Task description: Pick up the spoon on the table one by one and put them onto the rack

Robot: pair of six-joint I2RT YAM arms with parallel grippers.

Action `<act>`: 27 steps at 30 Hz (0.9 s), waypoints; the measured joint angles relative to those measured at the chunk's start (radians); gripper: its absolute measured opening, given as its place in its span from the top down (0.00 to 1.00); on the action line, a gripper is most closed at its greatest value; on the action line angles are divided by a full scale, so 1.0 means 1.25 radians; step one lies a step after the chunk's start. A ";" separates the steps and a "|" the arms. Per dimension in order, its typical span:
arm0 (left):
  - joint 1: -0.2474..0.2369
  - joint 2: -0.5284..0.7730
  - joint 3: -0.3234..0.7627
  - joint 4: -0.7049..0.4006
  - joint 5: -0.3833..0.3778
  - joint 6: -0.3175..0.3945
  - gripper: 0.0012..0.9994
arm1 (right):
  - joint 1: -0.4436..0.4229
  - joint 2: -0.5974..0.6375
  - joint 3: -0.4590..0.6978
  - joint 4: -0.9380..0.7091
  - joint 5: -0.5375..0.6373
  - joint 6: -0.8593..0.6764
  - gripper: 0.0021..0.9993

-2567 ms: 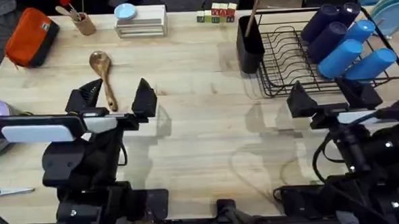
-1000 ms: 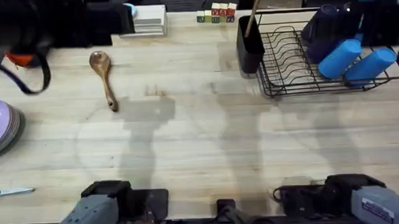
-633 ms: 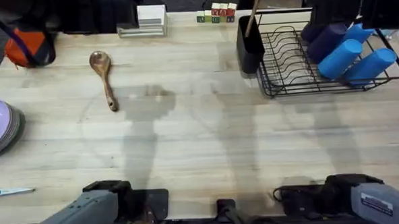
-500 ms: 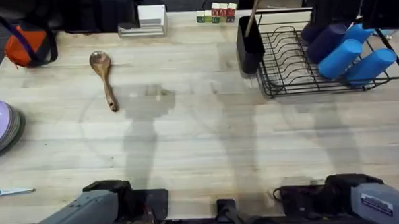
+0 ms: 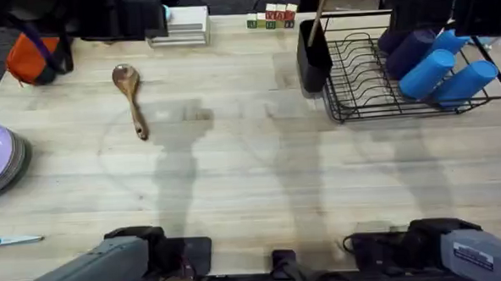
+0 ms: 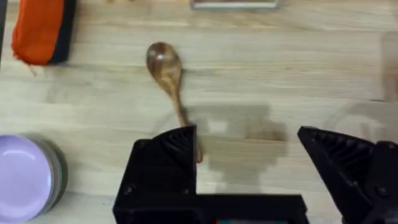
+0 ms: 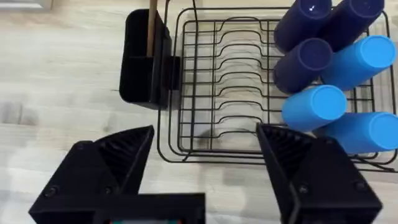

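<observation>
Comparing the present overhead view with the one from 2.6 s ago shows the main change: both arms then hung low over the table (image 5: 260,174), the left one straddling the spoon's handle; now both are raised close under the camera, showing as dark blurred masses along the far edge. The spoon (image 5: 129,97) lies flat where it lay then, on the left half of the table, bowl toward the far edge, handle toward the arm bases. Over the last second the scene is nearly static.

Meaning for the task: no pick has begun. The spoon is not held, and the left arm appears poised high above it, so a descent is the likely next step.

In the left wrist view, the left tool (image 6: 249,162) stands wide open and empty, with the spoon's handle end passing beside one finger. In the right wrist view, the right tool (image 7: 205,155) is also wide open and empty, hanging above the rack (image 7: 205,93).

Count:
- Spoons on the table: one.
- Wooden handles standing in the rack's caddy (image 5: 312,53): one.
- Blue cups (image 5: 433,65) on the rack: six, seen from the right wrist.
- Racks: one.
</observation>
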 joint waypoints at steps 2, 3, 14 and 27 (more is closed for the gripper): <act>0.022 0.014 0.000 -0.001 -0.001 0.000 0.01 | 0.000 0.000 0.000 0.000 0.000 0.000 0.00; 0.039 0.022 0.000 -0.001 -0.001 0.000 0.01 | 0.000 0.000 0.000 0.000 0.000 0.000 0.00; 0.270 0.117 0.000 -0.001 0.024 0.000 0.01 | 0.000 0.000 0.000 0.000 0.000 0.000 0.00; 0.328 0.254 0.000 0.001 0.050 -0.071 0.01 | 0.000 0.000 0.000 -0.002 0.000 0.000 0.00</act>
